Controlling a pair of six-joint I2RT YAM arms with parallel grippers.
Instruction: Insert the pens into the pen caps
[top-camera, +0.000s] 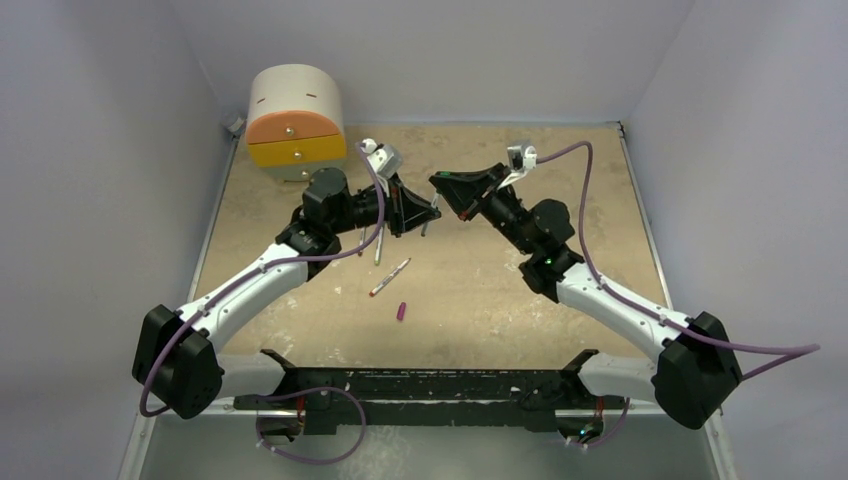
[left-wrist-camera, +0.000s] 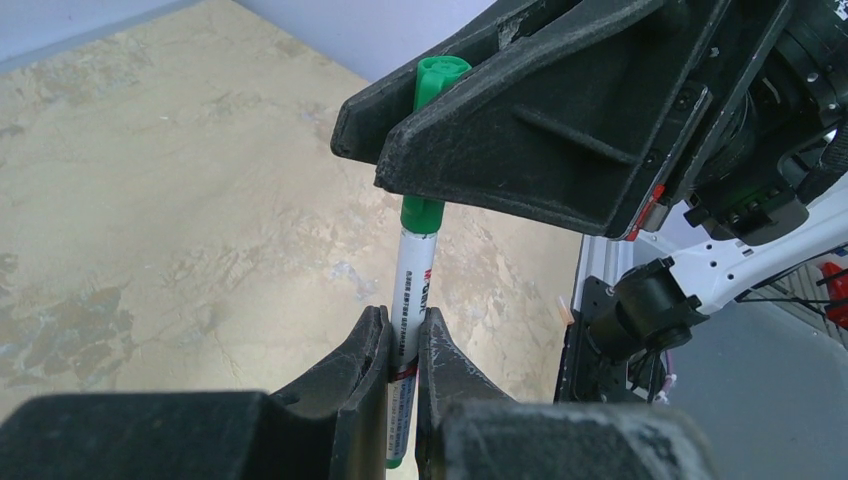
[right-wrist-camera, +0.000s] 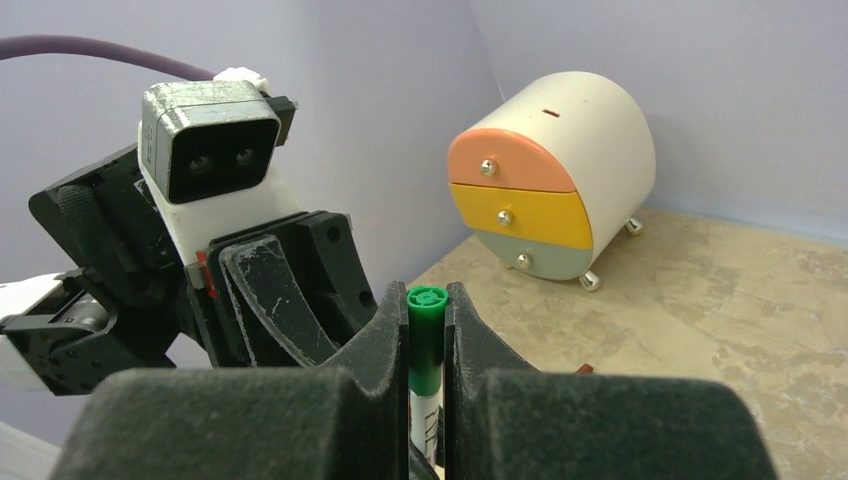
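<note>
My left gripper (left-wrist-camera: 405, 318) is shut on the white barrel of a pen (left-wrist-camera: 412, 290), which stands upright between its fingers. A green pen cap (left-wrist-camera: 432, 100) sits on that pen's top end. My right gripper (right-wrist-camera: 427, 295) is shut on this green cap (right-wrist-camera: 426, 335), and the white barrel (right-wrist-camera: 425, 420) shows just below it. In the top view the two grippers meet above the middle of the table, left gripper (top-camera: 425, 212) and right gripper (top-camera: 443, 190). Several more pens (top-camera: 390, 277) (top-camera: 379, 246) lie on the table, with a magenta cap (top-camera: 401, 311) nearer the front.
A round cream drawer cabinet (top-camera: 296, 115) with orange and yellow fronts stands at the back left, also seen as the cabinet (right-wrist-camera: 550, 180) in the right wrist view. A small dark red piece (right-wrist-camera: 584, 368) peeks out beside my right finger. Grey walls enclose the table.
</note>
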